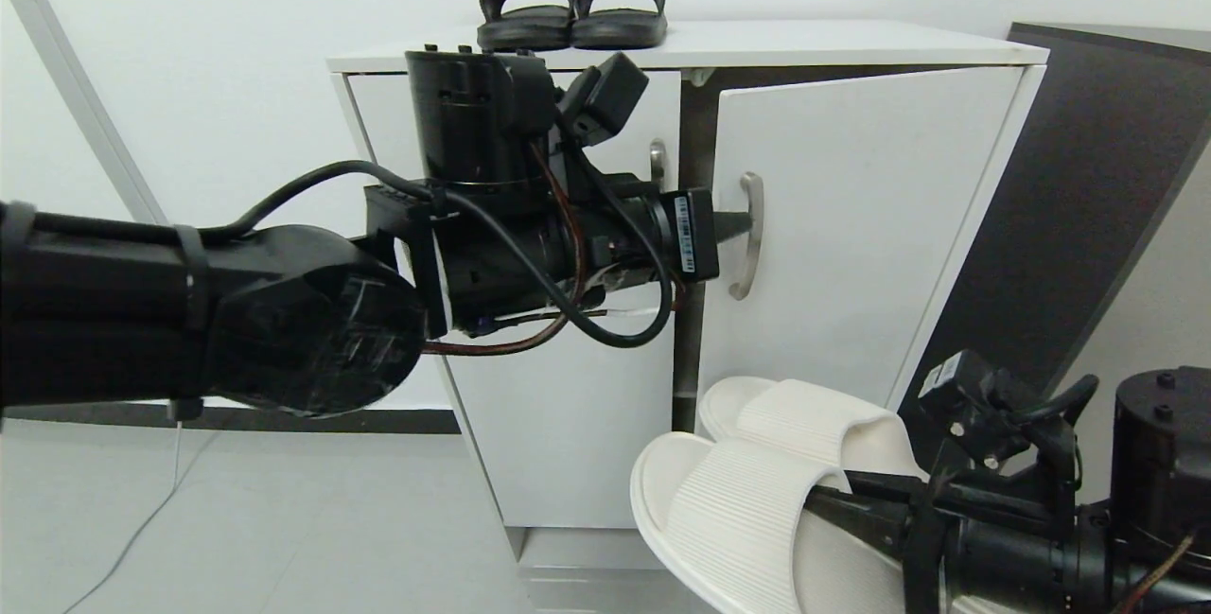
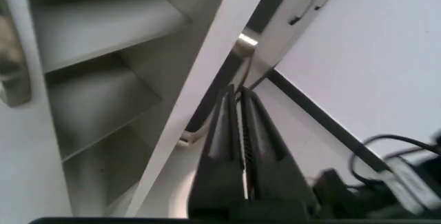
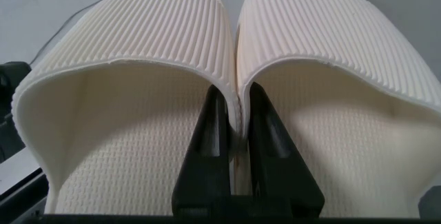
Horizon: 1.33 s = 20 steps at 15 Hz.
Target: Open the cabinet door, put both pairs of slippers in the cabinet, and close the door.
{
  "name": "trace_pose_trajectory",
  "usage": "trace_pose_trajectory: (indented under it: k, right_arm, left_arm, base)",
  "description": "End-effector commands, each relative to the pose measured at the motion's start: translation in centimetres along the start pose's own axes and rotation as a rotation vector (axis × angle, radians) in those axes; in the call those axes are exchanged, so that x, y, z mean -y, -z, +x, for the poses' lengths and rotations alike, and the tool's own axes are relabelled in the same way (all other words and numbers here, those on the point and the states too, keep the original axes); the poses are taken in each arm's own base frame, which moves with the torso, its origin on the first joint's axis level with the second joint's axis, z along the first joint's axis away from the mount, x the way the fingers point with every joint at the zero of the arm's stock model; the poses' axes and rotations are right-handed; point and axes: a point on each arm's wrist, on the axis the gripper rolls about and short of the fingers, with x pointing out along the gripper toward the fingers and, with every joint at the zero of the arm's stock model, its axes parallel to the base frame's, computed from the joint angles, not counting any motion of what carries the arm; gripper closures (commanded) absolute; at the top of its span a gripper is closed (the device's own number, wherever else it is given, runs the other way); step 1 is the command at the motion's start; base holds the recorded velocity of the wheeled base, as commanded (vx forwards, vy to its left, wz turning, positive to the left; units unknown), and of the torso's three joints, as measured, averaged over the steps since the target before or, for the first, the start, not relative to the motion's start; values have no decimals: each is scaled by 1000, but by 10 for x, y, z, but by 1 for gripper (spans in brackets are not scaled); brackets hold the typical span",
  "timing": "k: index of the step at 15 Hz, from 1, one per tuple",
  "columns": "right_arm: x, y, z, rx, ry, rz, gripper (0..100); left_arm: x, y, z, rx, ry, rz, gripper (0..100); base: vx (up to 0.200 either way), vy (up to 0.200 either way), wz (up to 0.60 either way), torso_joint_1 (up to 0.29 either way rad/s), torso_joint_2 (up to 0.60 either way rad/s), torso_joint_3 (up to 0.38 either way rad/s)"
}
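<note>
Right claw [image 3: 236,98] pinches ribbed white slippers [image 1: 747,500] together; left claw [image 2: 238,94], closed, apparently against the door handle [image 1: 750,250].

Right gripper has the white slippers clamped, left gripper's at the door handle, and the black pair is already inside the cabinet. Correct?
Not quite. The head view shows the black slippers on top of the cabinet, not inside it. The rest stands: the right gripper has the white slippers clamped and the left gripper is at the door handle.

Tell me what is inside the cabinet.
Two white shelves show through the gap beside the right door, nothing visible on them. It and the left door cover the rest.
</note>
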Motion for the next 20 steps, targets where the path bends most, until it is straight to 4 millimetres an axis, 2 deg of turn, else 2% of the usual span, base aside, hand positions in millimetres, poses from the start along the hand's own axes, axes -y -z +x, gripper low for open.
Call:
trace_pose_trajectory:
  k: [1, 7, 14, 16, 18, 20]
  right_arm:
    - [-2, 0, -1, 3, -10, -3, 100]
    - [-15, 13, 0, -49, -69, -48, 100]
    - [-21, 21, 4, -87, -94, -54, 100]
    - [-25, 23, 3, -95, -111, -60, 100]
    - [-28, 26, 3, -110, -125, -65, 100]
    - [-30, 28, 3, -115, -135, -69, 100]
  left_arm:
    - [9, -9, -16, 26, 10, 9, 100]
    - [-23, -10, -15, 28, -68, -9, 100]
    - [-49, -12, 25, 81, -74, -40, 100]
    - [-52, -10, 30, 83, -78, -45, 100]
    - [-51, -9, 32, 81, -77, -45, 100]
    - [-38, -5, 32, 67, -48, -38, 100]
  base:
    - [0, 0, 0, 0, 0, 0]
    - [0, 0, 0, 0, 0, 0]
    - [0, 0, 0, 0, 0, 0]
    - [0, 0, 0, 0, 0, 0]
    - [-200, 0, 0, 7, 0, 2]
    - [-200, 0, 0, 0, 5, 0]
